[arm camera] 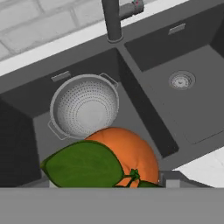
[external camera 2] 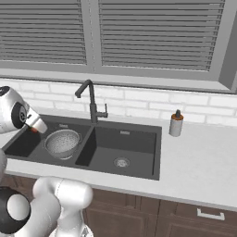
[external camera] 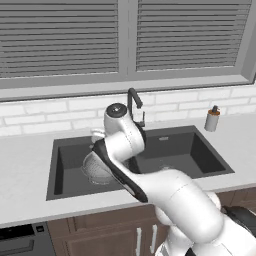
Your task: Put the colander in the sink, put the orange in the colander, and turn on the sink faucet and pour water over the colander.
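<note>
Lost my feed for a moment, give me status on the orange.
Gripper shut on orange, above the sink's left basin. Colander sits empty in that basin, just ahead. Nothing between them; faucet well behind.

No readable text, label, brand, number or sign anywhere here, not on the soap bottle (external camera 2: 175,124), not on the sink faucet (external camera 2: 92,102), not on the sink (external camera 2: 139,173).

2 flanking base views, sink (external camera 2: 152,152) shared
</note>
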Controlling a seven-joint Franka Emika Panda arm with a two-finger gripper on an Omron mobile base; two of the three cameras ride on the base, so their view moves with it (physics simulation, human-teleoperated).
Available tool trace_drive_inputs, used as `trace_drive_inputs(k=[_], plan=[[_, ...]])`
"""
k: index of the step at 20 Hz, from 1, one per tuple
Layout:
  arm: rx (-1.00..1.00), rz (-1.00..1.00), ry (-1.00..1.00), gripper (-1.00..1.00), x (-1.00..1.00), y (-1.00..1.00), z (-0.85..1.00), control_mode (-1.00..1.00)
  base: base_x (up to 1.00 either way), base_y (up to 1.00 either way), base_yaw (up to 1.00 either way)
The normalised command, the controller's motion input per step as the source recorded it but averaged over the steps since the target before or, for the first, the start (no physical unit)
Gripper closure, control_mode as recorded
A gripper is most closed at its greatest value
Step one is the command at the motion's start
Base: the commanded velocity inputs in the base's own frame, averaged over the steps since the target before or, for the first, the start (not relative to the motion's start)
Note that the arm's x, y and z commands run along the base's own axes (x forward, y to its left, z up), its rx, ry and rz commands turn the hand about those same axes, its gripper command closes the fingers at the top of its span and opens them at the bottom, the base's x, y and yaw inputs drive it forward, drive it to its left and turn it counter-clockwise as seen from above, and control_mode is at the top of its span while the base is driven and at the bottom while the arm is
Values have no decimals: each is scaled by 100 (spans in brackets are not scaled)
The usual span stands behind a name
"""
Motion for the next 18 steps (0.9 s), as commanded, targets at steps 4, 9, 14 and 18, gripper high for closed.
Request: trace_drive_inputs(k=[4,9,14,18], plan=[[-1,0,14,100,50,21,-57,-100,0,0,0],[-2,0,14,100,46,8,-72,-100,0,0,0],[-5,0,5,100,25,4,-69,-100,0,0,0],[-6,0,0,100,24,0,-64,-100,0,0,0]])
